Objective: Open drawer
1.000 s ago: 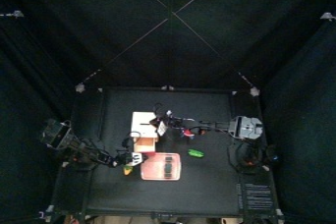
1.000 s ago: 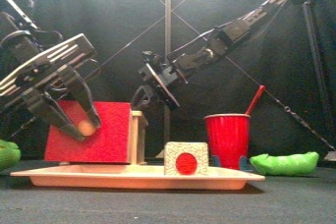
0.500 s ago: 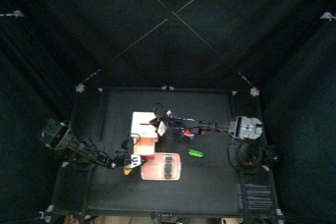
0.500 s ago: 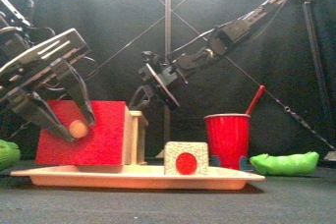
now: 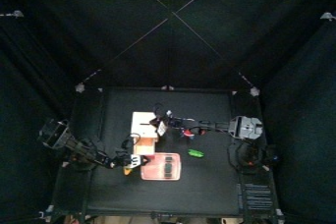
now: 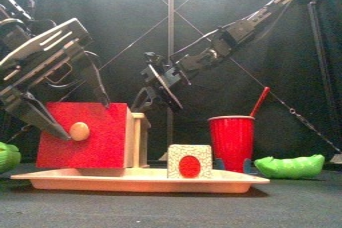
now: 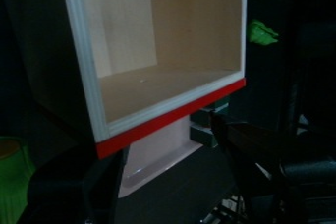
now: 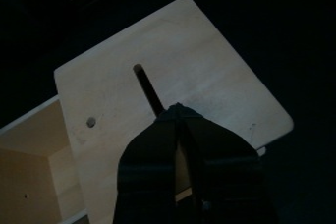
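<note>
Left claw (image 6: 56, 97) has let go of the drawer (image 6: 83, 135) knob and now stands spread wide. Drawer sits pulled out just left of the table's (image 5: 210, 184) middle. Right claw (image 6: 156, 84) is pressed together behind, unmoved.

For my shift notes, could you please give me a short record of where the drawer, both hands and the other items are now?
drawer: red front, wooden knob, pulled out of the cabinet
left hand: jaws open, one on either side of the knob, not gripping
right hand: jaws together, at the cabinet's top
tray: pink, at the table's front, white block on it
red cup: upright, beside the tray
</note>
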